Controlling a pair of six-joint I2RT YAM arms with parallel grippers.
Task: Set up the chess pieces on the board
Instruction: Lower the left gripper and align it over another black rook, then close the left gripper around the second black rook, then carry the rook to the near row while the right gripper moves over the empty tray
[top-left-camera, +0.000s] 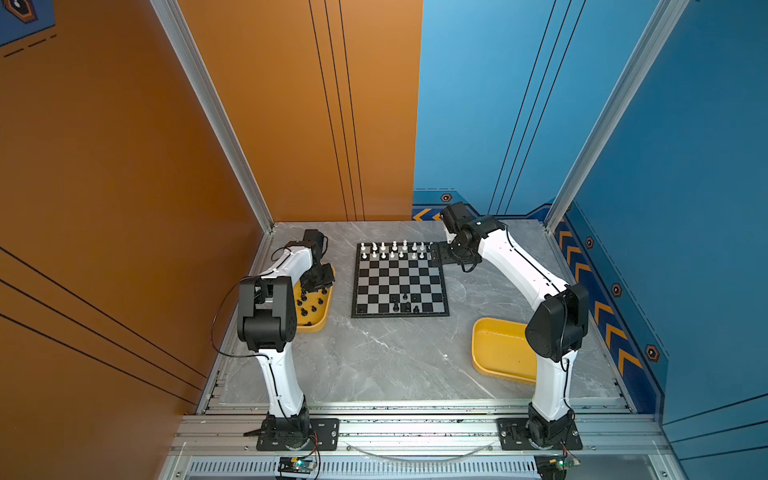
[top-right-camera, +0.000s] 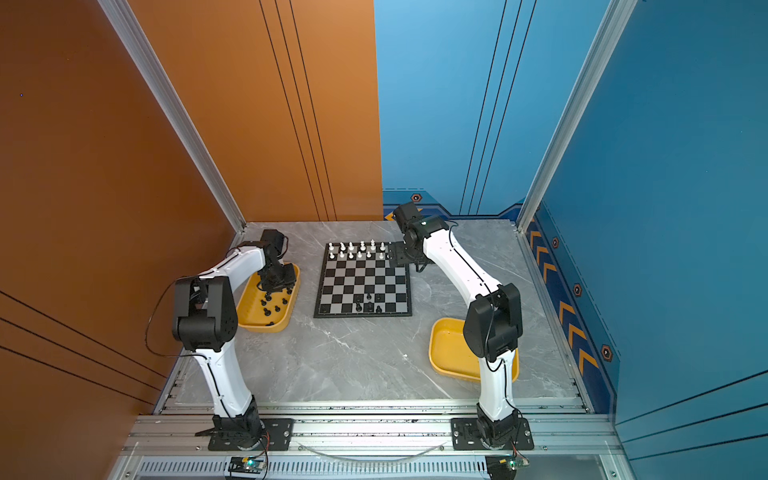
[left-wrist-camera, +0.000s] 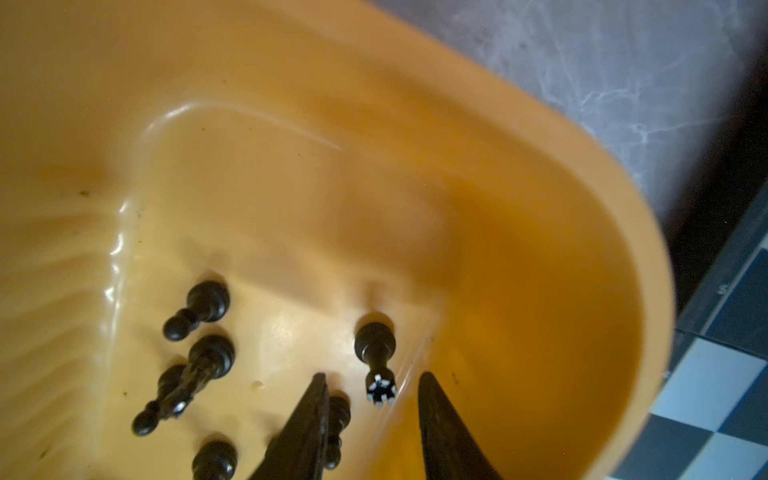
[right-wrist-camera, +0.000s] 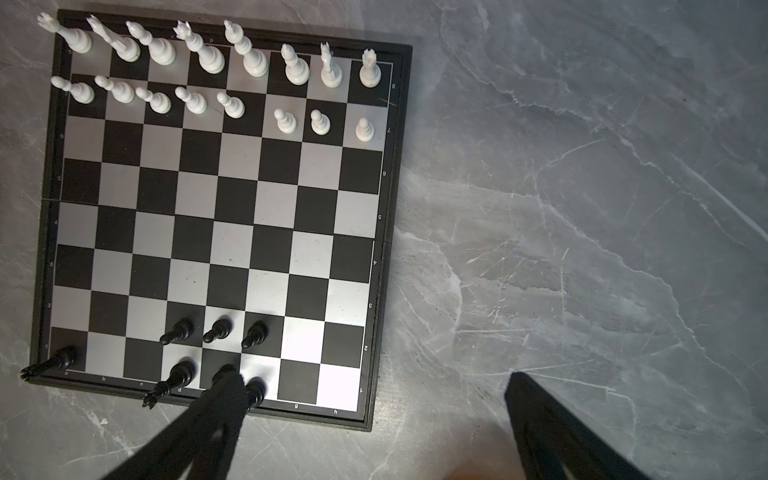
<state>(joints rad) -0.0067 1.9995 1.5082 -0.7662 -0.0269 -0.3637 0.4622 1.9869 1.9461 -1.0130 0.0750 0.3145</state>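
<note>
Chess pieces: knob-topped; white fill the two far rows of the board — black, few on near rows, rest in left tray.
Axis: upright.
Left end effector: narrow, flanking a black piece.
Right end effector: wide, empty.

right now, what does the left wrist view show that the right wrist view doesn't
Only the left wrist view: the yellow tray holding black pieces, with the left gripper open over them. Only the right wrist view: two rows of white pieces and a few black ones set on the board, and the wide-open right gripper. Both: the grey table and the board, only a corner of it in the left wrist view.
</note>
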